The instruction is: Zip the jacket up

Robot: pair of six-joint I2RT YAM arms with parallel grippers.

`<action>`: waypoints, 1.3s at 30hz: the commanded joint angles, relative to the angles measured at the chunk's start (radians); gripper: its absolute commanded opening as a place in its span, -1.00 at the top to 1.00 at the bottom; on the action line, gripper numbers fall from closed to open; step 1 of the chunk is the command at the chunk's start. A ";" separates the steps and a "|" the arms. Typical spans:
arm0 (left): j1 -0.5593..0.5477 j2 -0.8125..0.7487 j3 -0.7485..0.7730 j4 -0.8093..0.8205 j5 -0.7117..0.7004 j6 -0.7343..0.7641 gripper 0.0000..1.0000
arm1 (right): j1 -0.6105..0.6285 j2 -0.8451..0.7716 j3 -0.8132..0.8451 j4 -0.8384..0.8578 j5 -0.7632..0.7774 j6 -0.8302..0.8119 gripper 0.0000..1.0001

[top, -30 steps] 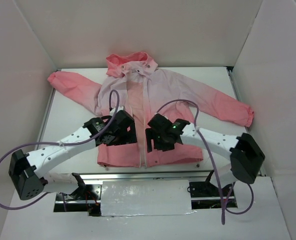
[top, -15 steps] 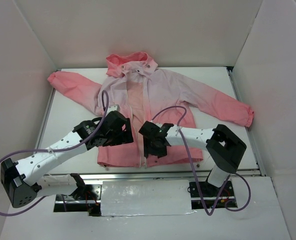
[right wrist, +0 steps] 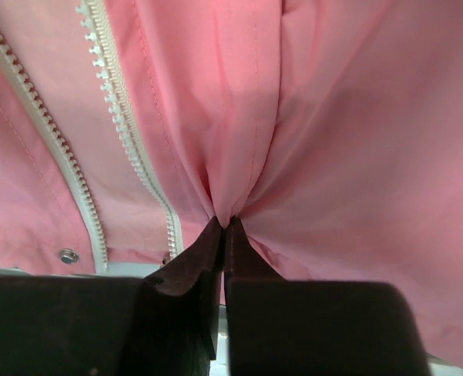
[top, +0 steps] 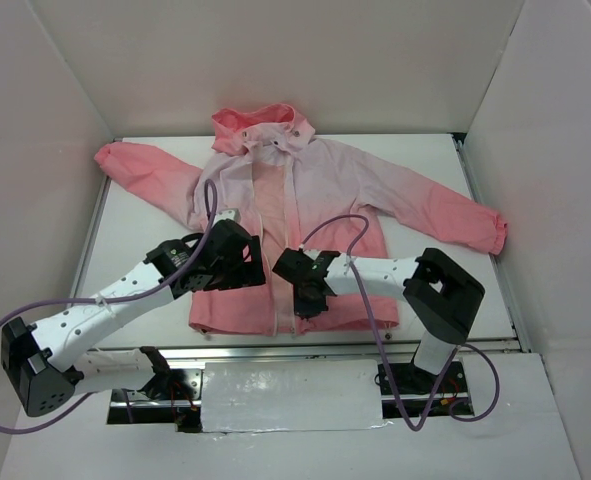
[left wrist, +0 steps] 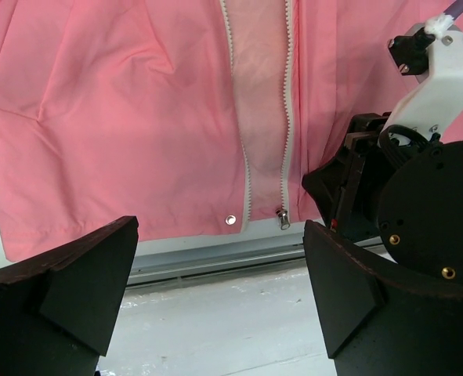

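Jacket (top: pixel 325 190) lies flat, front up, on the white desk (top: pixel 145 220), hood at the far end, hem at the near end, both sleeves spread out sideways. Zipper (left wrist: pixel 286 117) is undone: the two white tooth tracks run apart down the jacket front with paler lining showing between them. The slider (left wrist: pixel 281 218) sits at the hem end of the track on the right-arm side, and a metal snap (left wrist: pixel 230 220) sits at the hem end of the other track. Right fingers (right wrist: pixel 192 258) are pressed together on a raised fold of the jacket's coral fabric, on the front panel just right of the zipper and close to the hem; the cloth puckers up into the pinch. Left fingers (left wrist: pixel 74 298) are spread as wide as they go with nothing between them, sitting above the jacket's hem. The left wrist view looks between them at both zipper ends, and in the top view the hand sits over the left front panel just beside the zipper. The two arms are near each other, one on each side of the zipper's lower end.
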 commanded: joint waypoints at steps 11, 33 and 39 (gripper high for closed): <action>0.099 -0.003 -0.120 0.284 0.303 0.074 -0.70 | 0.024 -0.277 0.037 -0.023 0.086 0.071 1.00; 0.135 0.210 -0.313 0.976 0.754 0.006 0.17 | 0.004 -0.531 -0.077 0.003 0.132 0.096 0.92; 0.135 0.207 -0.301 0.961 0.750 0.019 0.53 | -0.021 -0.543 -0.096 0.014 0.122 0.084 0.79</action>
